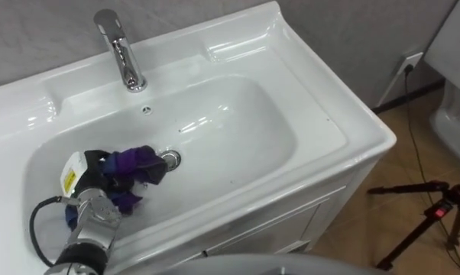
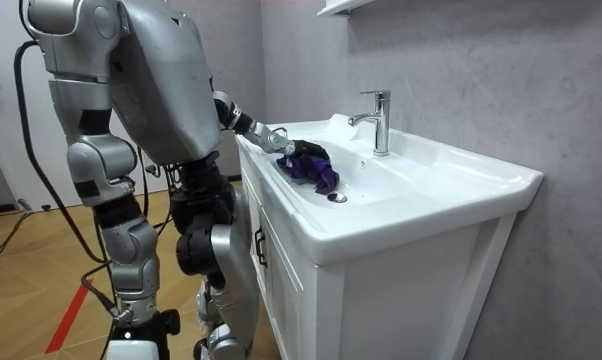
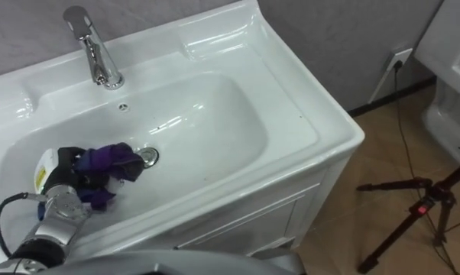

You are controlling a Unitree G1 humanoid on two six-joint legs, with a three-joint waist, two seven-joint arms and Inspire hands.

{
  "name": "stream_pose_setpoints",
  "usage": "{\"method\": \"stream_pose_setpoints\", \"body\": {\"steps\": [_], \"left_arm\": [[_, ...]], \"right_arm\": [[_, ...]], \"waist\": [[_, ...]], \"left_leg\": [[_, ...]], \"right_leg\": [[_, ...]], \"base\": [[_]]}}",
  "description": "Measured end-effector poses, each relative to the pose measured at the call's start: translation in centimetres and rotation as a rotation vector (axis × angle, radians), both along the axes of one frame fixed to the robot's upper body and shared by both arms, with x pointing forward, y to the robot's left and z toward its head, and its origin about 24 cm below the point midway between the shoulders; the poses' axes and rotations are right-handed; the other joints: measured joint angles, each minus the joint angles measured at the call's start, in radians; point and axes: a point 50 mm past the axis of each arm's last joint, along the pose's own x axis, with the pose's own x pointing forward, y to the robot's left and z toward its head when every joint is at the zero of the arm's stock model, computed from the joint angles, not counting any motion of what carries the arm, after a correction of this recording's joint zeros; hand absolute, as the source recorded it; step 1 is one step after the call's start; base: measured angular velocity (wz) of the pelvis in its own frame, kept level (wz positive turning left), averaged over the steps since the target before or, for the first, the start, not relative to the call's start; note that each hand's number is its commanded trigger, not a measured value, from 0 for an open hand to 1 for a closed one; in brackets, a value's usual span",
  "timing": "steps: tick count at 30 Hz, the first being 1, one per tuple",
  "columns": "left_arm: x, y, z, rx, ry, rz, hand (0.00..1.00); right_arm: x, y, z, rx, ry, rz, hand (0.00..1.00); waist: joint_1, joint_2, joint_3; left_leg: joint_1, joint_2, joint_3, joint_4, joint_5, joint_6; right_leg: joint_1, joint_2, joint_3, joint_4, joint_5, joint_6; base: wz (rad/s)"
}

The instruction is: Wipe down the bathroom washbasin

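Observation:
A white basin [image 1: 314, 107] sits in a white vanity top, with a chrome tap [image 1: 124, 57] at its back edge and a chrome drain [image 1: 172, 159] at the bottom of the bowl. My left hand [image 1: 98, 169] reaches down into the left part of the bowl, its fingers curled on a crumpled purple cloth [image 1: 134, 162]. The cloth lies on the bowl's floor, just left of the drain and touching it. In the room view the same left hand [image 2: 279, 140] holds the purple cloth [image 2: 313, 166] inside the basin [image 2: 451, 170]. My right hand [image 2: 131, 338] hangs low at my side.
A black tripod [image 1: 432, 218] stands on the wooden floor right of the vanity, below a wall socket [image 1: 410, 63] with a cable. Another white fixture [image 1: 453, 92] is at the far right. The white cabinet [image 2: 381, 290] is directly in front of my legs.

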Motion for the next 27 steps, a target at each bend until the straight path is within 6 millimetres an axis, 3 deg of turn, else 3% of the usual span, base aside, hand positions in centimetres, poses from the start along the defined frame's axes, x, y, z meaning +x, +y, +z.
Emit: {"method": "stream_pose_setpoints", "body": {"steps": [4, 6, 13, 19, 27], "left_arm": [[0.9, -0.9, 0.1, -0.039, -0.019, -0.014, 1.00], [1.3, -1.3, 0.2, -0.054, -0.026, -0.018, 1.00], [2.1, -2.6, 0.2, -0.086, -0.036, -0.035, 1.00], [3.6, -4.0, 0.5, -0.120, -0.033, -0.056, 1.00], [4.3, -5.0, 0.8, -0.168, -0.040, -0.053, 1.00]], "right_arm": [[0.1, 0.1, 0.0, 0.005, -0.015, -0.033, 0.00], [0.1, 0.1, 0.0, 0.006, -0.015, -0.034, 0.00], [-0.3, 0.2, 0.0, 0.006, 0.001, -0.034, 0.00], [0.2, 0.3, -0.1, 0.013, -0.005, -0.032, 0.00], [0.8, 0.8, -0.2, 0.039, -0.003, 0.028, 0.00]], "waist": [[-0.014, 0.004, 0.0022], [-0.016, 0.006, 0.0049], [-0.073, 0.020, 0.0129], [-0.116, 0.021, 0.0137], [-0.120, 0.028, 0.0161]], "left_leg": [[-0.025, -0.007, 0.011, -0.011, -0.008, 0.010], [-0.029, -0.008, 0.015, -0.011, -0.009, 0.011], [-0.034, -0.008, 0.015, -0.011, -0.011, 0.020], [-0.043, -0.009, 0.015, -0.016, -0.013, 0.019], [-0.045, -0.010, 0.013, -0.017, -0.017, 0.022]], "right_leg": [[-0.028, -0.006, -0.013, -0.003, 0.021, 0.013], [-0.032, -0.006, -0.010, -0.007, 0.028, 0.009], [-0.033, -0.006, -0.008, -0.011, 0.027, 0.006], [-0.048, -0.005, -0.008, -0.005, 0.019, 0.005], [-0.047, -0.008, -0.011, -0.006, 0.013, 0.008]], "base": [[-0.04], [-0.07], [0.03], [-0.01], [0.03]]}}
